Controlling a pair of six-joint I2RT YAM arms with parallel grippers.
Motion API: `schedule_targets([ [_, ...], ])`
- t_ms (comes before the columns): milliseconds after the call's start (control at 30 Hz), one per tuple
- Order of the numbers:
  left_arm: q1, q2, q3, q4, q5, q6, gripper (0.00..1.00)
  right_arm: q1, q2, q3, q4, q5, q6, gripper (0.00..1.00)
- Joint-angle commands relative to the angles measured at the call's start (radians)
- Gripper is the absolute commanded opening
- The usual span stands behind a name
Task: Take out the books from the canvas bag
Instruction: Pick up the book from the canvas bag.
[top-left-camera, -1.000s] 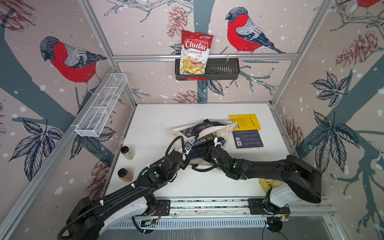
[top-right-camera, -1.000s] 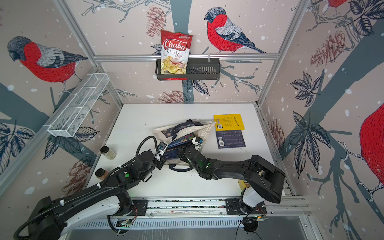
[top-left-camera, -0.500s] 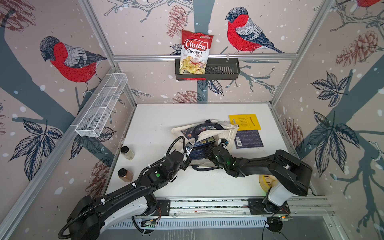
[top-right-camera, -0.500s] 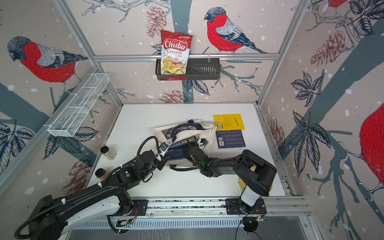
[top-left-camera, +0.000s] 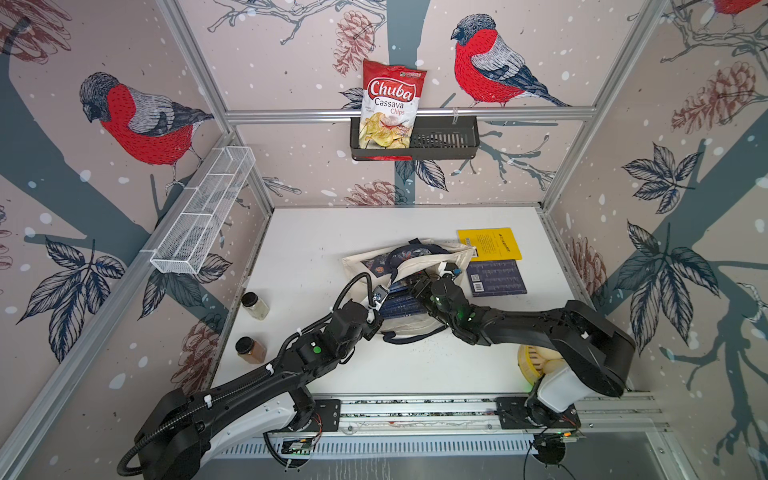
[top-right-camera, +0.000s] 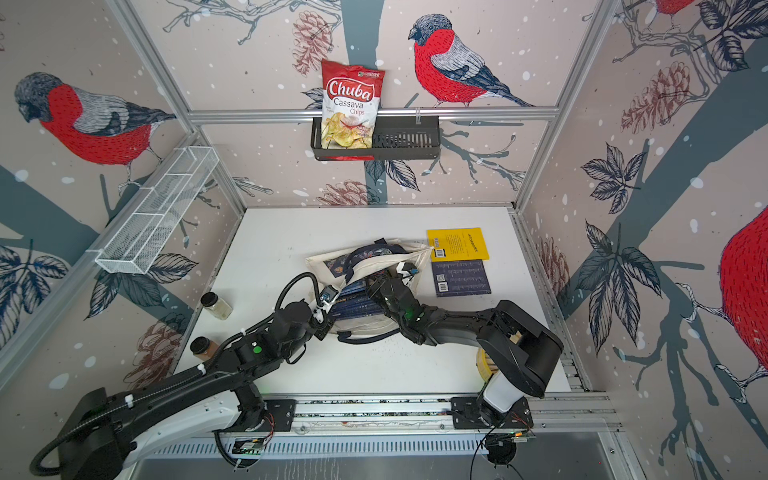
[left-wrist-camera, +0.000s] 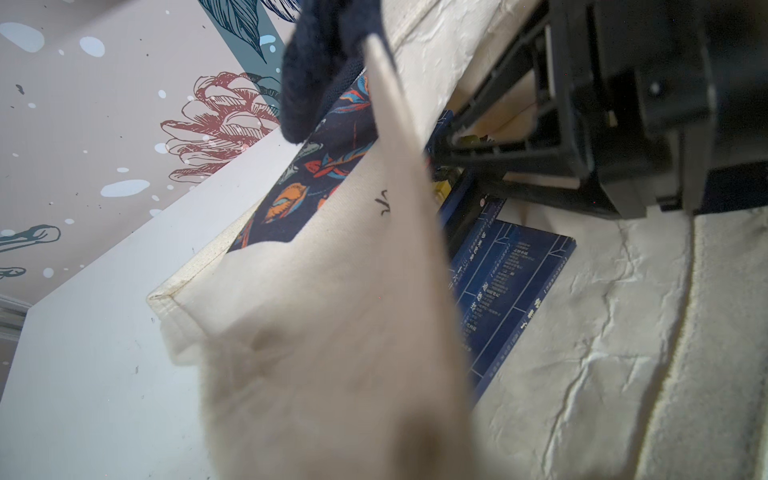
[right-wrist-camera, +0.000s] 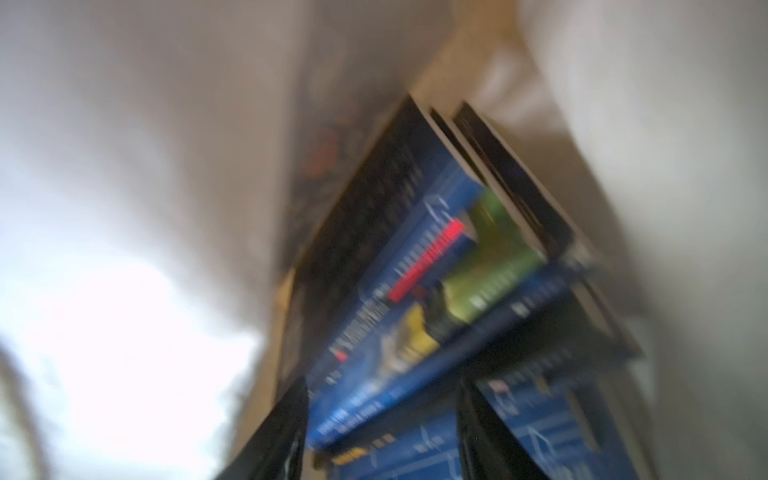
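Observation:
The cream canvas bag (top-left-camera: 428, 261) lies on its side mid-table, mouth toward me. My left gripper (top-left-camera: 390, 284) is shut on the bag's upper cloth edge and holds it up; in the left wrist view that cloth (left-wrist-camera: 332, 332) hides the jaws. Under the flap lies a navy book (left-wrist-camera: 511, 282). My right gripper (top-left-camera: 415, 286) reaches into the mouth. In the blurred right wrist view its fingers (right-wrist-camera: 282, 436) are part open before a stack of blue books (right-wrist-camera: 415, 270). A yellow book (top-left-camera: 490, 243) and a navy book (top-left-camera: 496, 278) lie on the table right of the bag.
Two spice jars (top-left-camera: 255, 305) (top-left-camera: 249, 349) stand near the table's left edge. A chips bag (top-left-camera: 388, 108) sits in a black basket (top-left-camera: 449, 137) on the back wall. A white wire rack (top-left-camera: 203, 216) hangs on the left wall. A yellow object (top-left-camera: 530, 365) lies by the right arm's base.
My right gripper has pushed further into the bag's mouth and its jaws have narrowed but are still part open, with no book between them yet. The left gripper still holds the cloth edge up.

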Motion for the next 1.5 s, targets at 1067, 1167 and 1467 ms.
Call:
schedule_targets([
  [1067, -0.03, -0.001, 0.004, 0.064, 0.046, 0.029, 0.0, -0.143, 0.171, 0.194, 0.037, -0.059, -0.18, 0.37],
  [1167, -0.034, -0.002, 0.004, 0.066, 0.046, 0.029, 0.0, -0.156, 0.206, 0.217, 0.038, -0.106, -0.165, 0.37],
  [1467, -0.035, 0.0, 0.004, 0.067, 0.062, 0.031, 0.0, -0.148, 0.281, 0.287, 0.039, -0.176, -0.159, 0.47],
])
